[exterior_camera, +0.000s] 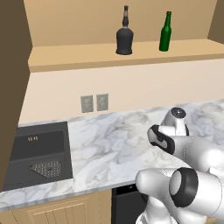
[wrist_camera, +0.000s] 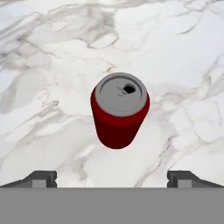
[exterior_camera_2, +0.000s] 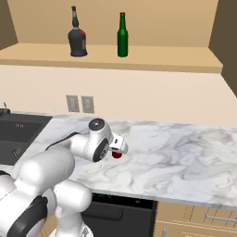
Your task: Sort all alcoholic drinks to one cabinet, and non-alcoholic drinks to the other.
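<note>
A short red can (wrist_camera: 120, 113) with a silver top stands upright on the marble counter (wrist_camera: 52, 57). My gripper (wrist_camera: 112, 178) hangs open above it, one fingertip (wrist_camera: 41, 178) on each side and both clear of the can. From the right base camera the can (exterior_camera_2: 117, 155) peeks out just under the hand (exterior_camera_2: 118, 144). In the open wall cabinet (exterior_camera: 78, 56) the squat black bottle (exterior_camera: 124, 37) and the slim green bottle (exterior_camera: 165, 33) stand side by side on the tan shelf (exterior_camera_2: 176, 58). The white carton is out of view.
A dark sink (exterior_camera: 41, 155) is set into the counter at the left. Two wall outlets (exterior_camera: 94, 103) sit on the backsplash. An open cabinet door (exterior_camera: 11, 87) hangs at the left. A black dishwasher front (exterior_camera_2: 115, 214) lies below the counter edge.
</note>
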Motion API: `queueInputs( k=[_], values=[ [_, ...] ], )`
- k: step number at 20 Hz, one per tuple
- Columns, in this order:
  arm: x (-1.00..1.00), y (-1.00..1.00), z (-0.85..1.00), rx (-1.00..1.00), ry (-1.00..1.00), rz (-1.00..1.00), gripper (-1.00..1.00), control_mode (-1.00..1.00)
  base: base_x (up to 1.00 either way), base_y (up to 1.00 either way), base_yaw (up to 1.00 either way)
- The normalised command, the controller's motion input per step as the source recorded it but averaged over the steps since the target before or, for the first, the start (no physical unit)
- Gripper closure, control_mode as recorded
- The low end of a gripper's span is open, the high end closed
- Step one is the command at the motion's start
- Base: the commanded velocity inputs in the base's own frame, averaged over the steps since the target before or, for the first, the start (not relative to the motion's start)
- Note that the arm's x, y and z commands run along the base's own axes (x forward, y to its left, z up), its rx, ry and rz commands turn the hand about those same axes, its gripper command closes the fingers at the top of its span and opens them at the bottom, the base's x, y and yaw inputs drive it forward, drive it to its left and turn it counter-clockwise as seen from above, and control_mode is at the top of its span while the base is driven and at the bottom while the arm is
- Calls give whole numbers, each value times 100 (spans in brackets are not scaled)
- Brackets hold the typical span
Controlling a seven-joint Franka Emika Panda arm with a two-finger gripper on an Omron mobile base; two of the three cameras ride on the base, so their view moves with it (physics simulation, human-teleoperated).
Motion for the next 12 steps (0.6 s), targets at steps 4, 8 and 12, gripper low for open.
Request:
queueInputs(
  k=[4,8,12],
  values=[
    [13,-2,-5,0,0,0,-100,-100,0,0,0],
    [11,-6,-3,0,0,0,-100,-100,0,0,0],
    [12,-6,-3,0,0,0,-100,-100,0,0,0]
  ],
)
